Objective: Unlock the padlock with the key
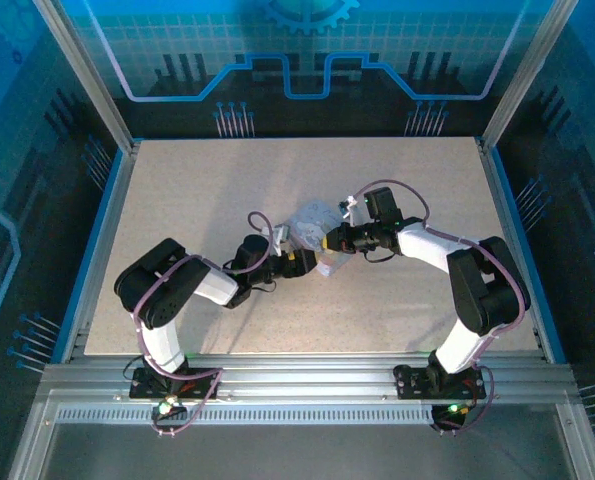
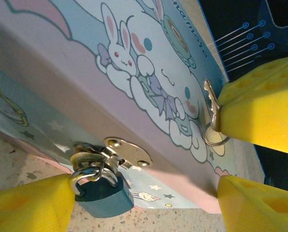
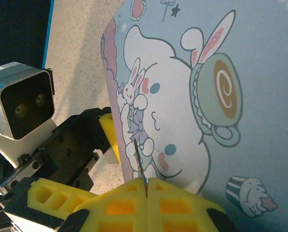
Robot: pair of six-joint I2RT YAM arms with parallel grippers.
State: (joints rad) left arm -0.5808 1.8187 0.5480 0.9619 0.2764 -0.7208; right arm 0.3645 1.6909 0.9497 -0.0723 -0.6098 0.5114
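Near the middle of the table (image 1: 177, 190) we see the pale blue cartoon box (image 1: 315, 222), with both arms meeting at it. Our right gripper (image 3: 146, 186) is clenched on the key (image 3: 139, 162). The key's blade stands out in front of the box lid and its ring (image 2: 215, 136) hangs below. The padlock (image 2: 104, 195) hangs by its shackle from the hasp (image 2: 127, 152) on the box front. It sits between the jaws of our left gripper (image 2: 146, 200), close to one of them; they stand wide apart, grasping nothing.
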